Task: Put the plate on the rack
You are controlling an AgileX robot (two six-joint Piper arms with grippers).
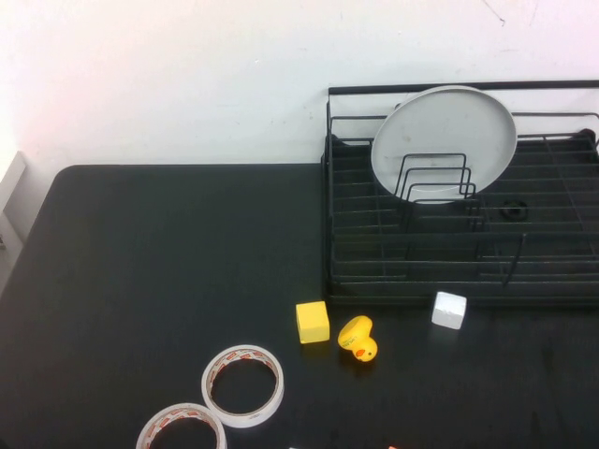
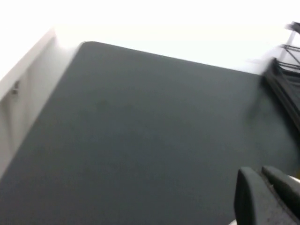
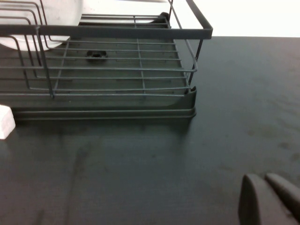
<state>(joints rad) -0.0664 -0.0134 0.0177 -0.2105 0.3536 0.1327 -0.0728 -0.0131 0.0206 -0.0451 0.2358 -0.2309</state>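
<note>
The pale grey-green plate (image 1: 445, 140) stands on edge in the black wire rack (image 1: 374, 281) at the back right, leaning against the high back rail behind the upright dividers. A part of the plate (image 3: 28, 18) and the rack's corner (image 3: 192, 101) show in the right wrist view. Neither arm shows in the high view. My left gripper (image 2: 262, 187) is shut and empty over the bare black table, left of the rack. My right gripper (image 3: 267, 192) is shut and empty above the table, near the rack's right front corner.
In front of the rack lie a yellow cube (image 1: 313, 322), a yellow rubber duck (image 1: 357, 339) and a white cube (image 1: 448, 310). Two white tape rolls (image 1: 243, 385) (image 1: 181, 430) lie near the front edge. The black table (image 1: 140, 262) meets a white wall behind.
</note>
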